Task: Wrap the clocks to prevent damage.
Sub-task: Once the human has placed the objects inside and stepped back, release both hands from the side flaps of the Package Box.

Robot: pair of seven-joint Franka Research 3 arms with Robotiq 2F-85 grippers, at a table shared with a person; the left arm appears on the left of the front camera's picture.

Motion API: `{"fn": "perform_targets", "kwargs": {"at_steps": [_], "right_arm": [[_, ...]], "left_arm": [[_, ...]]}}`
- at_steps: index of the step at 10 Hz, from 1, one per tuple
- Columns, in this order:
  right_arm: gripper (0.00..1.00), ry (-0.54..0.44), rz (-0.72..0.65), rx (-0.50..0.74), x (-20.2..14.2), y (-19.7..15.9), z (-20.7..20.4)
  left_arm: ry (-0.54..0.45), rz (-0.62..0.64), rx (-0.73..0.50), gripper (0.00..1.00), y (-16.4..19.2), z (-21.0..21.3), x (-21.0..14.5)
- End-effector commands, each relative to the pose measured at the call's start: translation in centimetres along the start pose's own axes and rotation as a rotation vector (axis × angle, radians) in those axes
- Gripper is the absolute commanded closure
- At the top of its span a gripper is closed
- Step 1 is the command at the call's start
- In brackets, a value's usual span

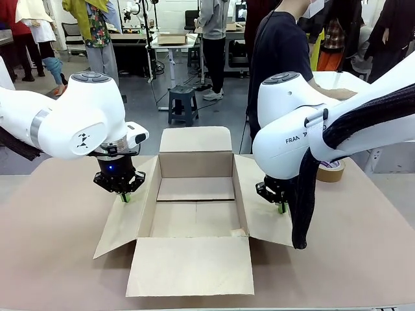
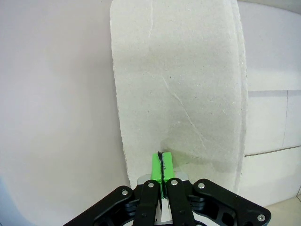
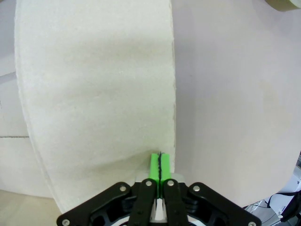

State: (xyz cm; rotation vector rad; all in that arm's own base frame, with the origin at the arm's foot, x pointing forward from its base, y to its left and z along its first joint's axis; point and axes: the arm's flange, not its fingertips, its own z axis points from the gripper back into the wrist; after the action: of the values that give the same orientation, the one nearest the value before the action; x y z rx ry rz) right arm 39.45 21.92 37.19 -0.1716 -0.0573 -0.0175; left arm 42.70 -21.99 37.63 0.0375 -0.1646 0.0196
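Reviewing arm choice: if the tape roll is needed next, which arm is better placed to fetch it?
Right, probably. The tape roll lies near the right claw, which is shut, tip on the right flap; the left claw is across the box.

Even indoor light, bowed wrist-view edges

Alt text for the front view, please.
An open, empty cardboard box sits mid-table. The shut left gripper points down onto its left flap, the shut right gripper onto its right flap; a tape roll lies at right.
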Motion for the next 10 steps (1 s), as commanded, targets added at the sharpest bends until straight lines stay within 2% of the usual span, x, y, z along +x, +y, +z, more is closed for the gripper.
{"fn": "perform_targets", "kwargs": {"at_steps": [1,10], "right_arm": [[0.99,0.001,-0.002,-0.002,0.00,-0.08,-0.04],[0.99,0.001,-0.002,-0.002,0.00,-0.08,-0.04]], "left_arm": [[0.001,-0.006,0.002,0.99,-0.20,-0.08,-0.18],[0.001,-0.006,0.002,0.99,-0.20,-0.08,-0.18]]}}
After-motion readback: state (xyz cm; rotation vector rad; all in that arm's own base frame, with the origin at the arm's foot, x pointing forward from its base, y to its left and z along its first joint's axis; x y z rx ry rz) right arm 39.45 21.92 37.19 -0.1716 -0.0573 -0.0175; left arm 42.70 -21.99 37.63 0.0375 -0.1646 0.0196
